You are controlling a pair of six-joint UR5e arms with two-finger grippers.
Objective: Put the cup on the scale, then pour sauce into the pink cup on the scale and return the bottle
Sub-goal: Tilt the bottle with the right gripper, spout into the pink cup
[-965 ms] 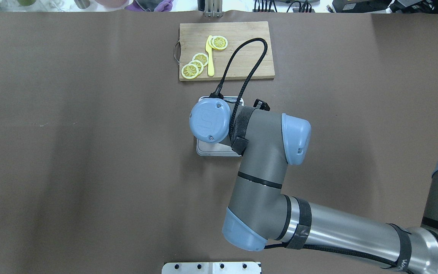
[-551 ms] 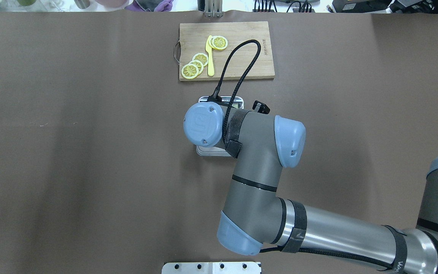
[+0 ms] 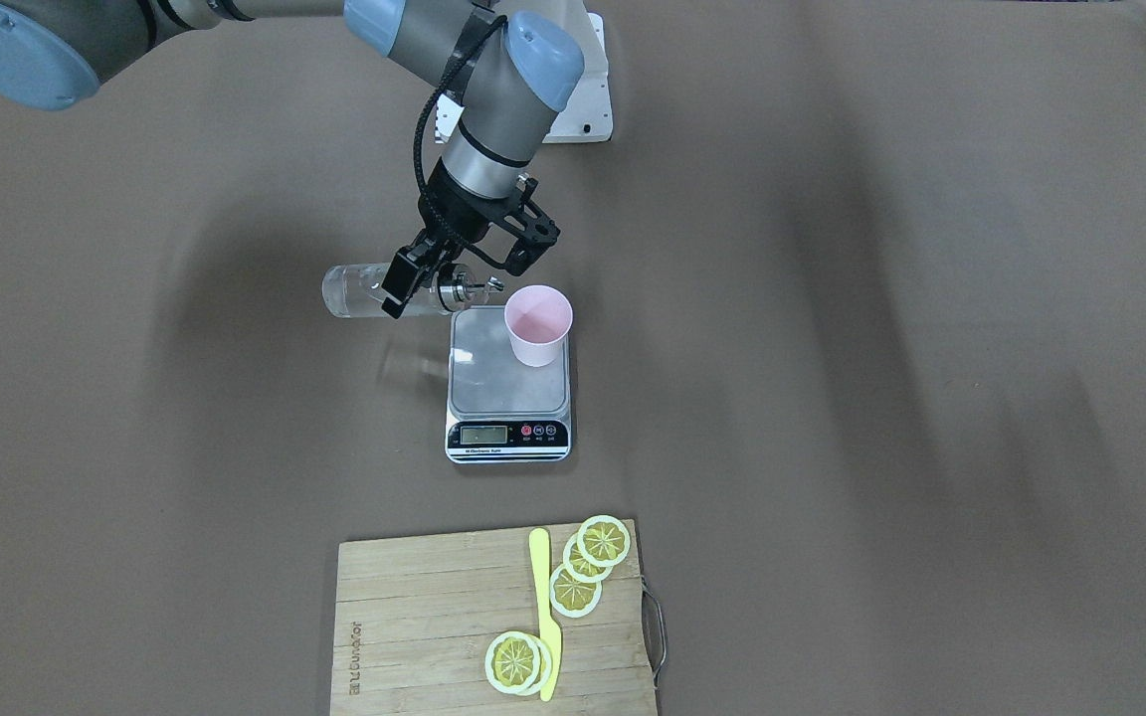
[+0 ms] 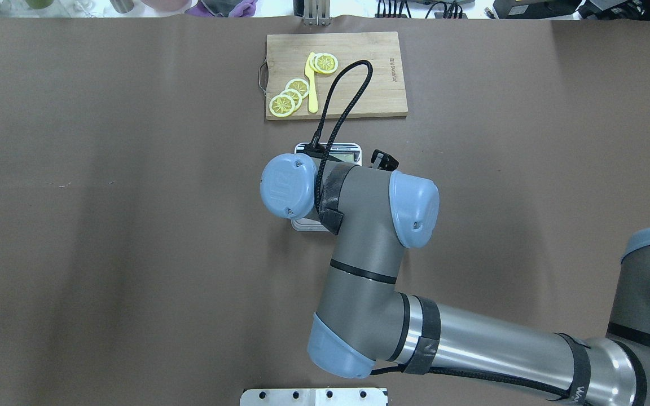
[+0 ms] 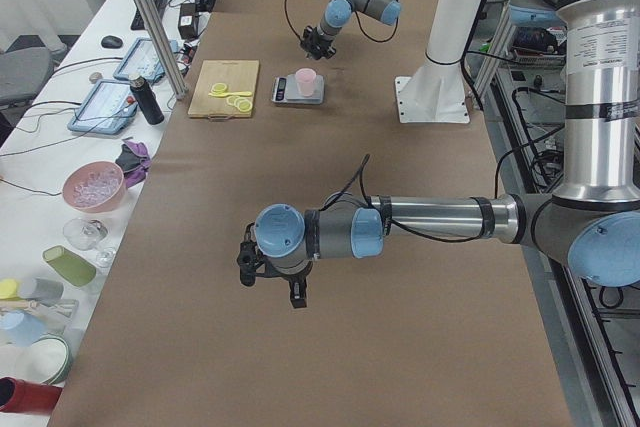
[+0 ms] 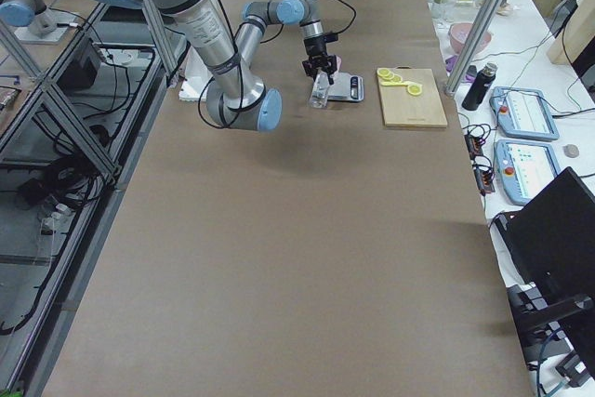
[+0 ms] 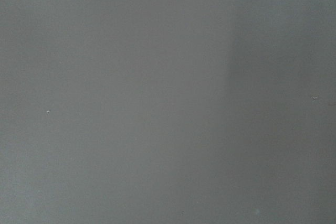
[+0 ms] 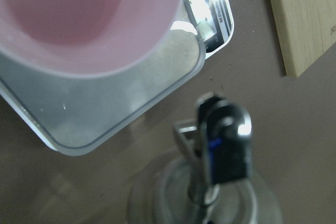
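The pale-pink cup (image 3: 537, 324) stands upright on the back corner of the scale's steel platform (image 3: 493, 383). My right gripper (image 3: 412, 286) is shut on the clear glass bottle (image 3: 354, 290) and holds it about level beside the scale. Its metal pourer cap (image 3: 464, 292) points at the cup and stops short of the rim. The right wrist view shows the cup (image 8: 79, 19), the platform (image 8: 115, 108) and the pourer (image 8: 220, 135) close up. The sauce is barely visible. In the overhead view my right arm hides the cup and most of the scale (image 4: 347, 152). My left gripper (image 5: 270, 282) shows only in the exterior left view, low over bare table; it is open.
A wooden cutting board (image 3: 434, 626) with lemon slices (image 3: 588, 567) and a yellow knife (image 3: 543, 607) lies beyond the scale, away from the robot. Cups, bowls and tablets (image 5: 95, 187) stand off the table's far edge. A white mounting plate (image 3: 588, 109) sits at the robot's base.
My right arm's wrist has moved leftward in the overhead view, and slightly toward the robot, uncovering more of the scale's display end. The cutting board has not moved.
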